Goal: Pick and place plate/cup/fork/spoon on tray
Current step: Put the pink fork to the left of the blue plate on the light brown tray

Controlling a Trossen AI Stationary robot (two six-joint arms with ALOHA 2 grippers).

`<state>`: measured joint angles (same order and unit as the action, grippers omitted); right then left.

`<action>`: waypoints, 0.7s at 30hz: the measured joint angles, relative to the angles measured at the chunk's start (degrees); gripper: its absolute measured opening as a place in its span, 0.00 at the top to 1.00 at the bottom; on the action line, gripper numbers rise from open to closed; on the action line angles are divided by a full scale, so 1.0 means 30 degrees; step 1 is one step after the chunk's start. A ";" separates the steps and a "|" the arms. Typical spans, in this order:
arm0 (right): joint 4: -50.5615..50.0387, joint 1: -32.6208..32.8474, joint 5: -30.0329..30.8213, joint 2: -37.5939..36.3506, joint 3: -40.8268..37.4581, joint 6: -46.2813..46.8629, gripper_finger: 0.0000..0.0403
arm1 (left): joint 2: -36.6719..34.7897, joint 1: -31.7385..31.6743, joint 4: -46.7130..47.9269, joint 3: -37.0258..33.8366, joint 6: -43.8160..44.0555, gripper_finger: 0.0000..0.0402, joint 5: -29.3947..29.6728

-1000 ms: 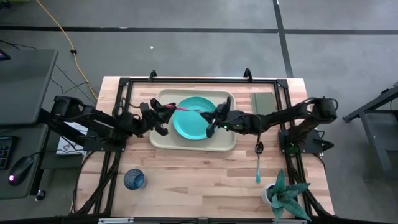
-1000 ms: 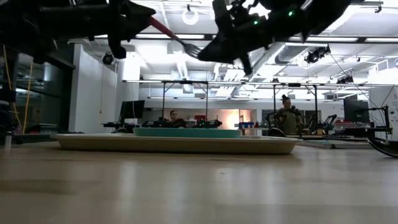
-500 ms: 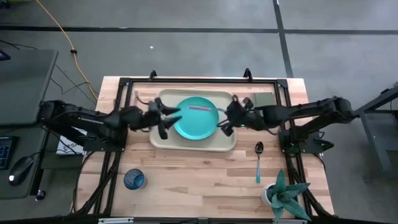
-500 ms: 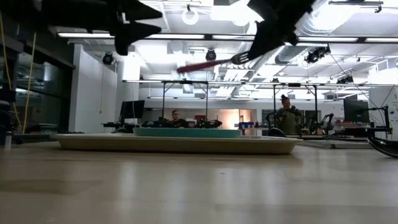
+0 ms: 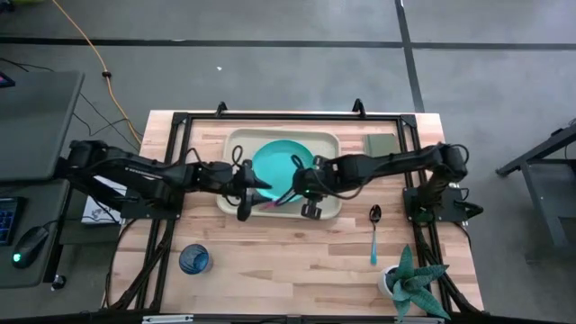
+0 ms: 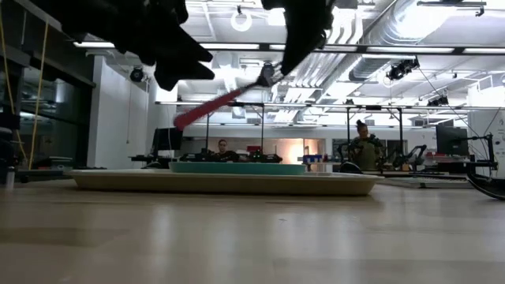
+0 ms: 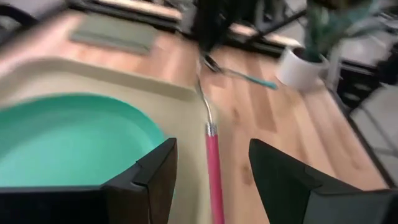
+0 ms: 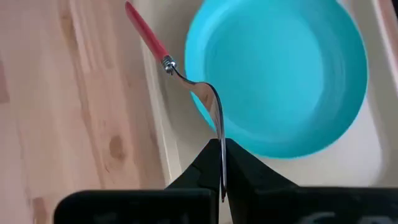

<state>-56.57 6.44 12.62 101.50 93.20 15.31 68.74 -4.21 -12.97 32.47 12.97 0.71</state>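
Left gripper [image 5: 245,191] has let go of fork [image 6: 225,100], fingers [image 7: 146,180] spread wide, pink handle passing between them untouched. Handover done: right gripper [image 5: 306,184] now clamps fork by its tines, carrying it alone. Fork hangs tilted above near edge of tray [image 5: 236,142], beside plate [image 5: 281,162]. Cup [image 5: 193,259] and spoon [image 5: 374,234] wait on table, off tray.

High cam overhead; low cam table-level; wrist cams close; all share tray [image 5: 236,202].
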 joint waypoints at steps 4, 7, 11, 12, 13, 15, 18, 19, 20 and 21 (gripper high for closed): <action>-0.1025 0.0000 0.0277 0.0888 0.1421 -0.0122 1.00 | 0.0661 0.0000 -0.0022 0.0000 0.0208 0.55 -0.1219; -0.0927 -0.0015 0.0289 0.0981 0.1720 -0.0187 1.00 | 0.1008 -0.0068 -0.0017 0.0000 0.0629 0.55 -0.1589; -0.0881 -0.0001 0.0286 0.0987 0.1728 -0.0268 1.00 | 0.1185 -0.0237 0.0001 0.0000 0.0999 0.55 -0.1838; -0.0785 -0.0001 0.0294 0.0987 0.1728 -0.0275 1.00 | 0.1190 -0.0277 0.0071 0.0000 0.1126 0.55 -0.1887; -0.0681 0.0000 0.0286 0.0987 0.1728 -0.0272 1.00 | 0.1190 -0.0307 0.0092 0.0000 0.1209 0.55 -0.1887; -0.0590 0.0000 0.0288 0.0987 0.1728 -0.0275 1.00 | 0.1190 -0.0342 0.0374 0.0000 0.1499 0.55 -0.1894; -0.0269 0.0000 0.0269 0.0987 0.1728 -0.0327 1.00 | 0.1190 -0.0342 0.0863 0.0000 0.1625 0.55 -0.1893; -0.0260 -0.0002 0.0272 0.0987 0.1728 -0.0382 1.00 | 0.1190 -0.0342 0.0934 0.0000 0.1626 0.55 -0.1894; -0.0193 -0.0007 0.0270 0.0987 0.1728 -0.0414 1.00 | 0.1190 -0.0342 0.1012 0.0000 0.1626 0.55 -0.1894; -0.0071 -0.0007 0.0272 0.0987 0.1728 -0.0414 1.00 | 0.1190 -0.0342 0.1090 0.0000 0.1626 0.55 -0.1902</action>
<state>-56.78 6.42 13.43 104.47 98.39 14.06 72.31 -5.23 -9.70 32.47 17.85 -5.00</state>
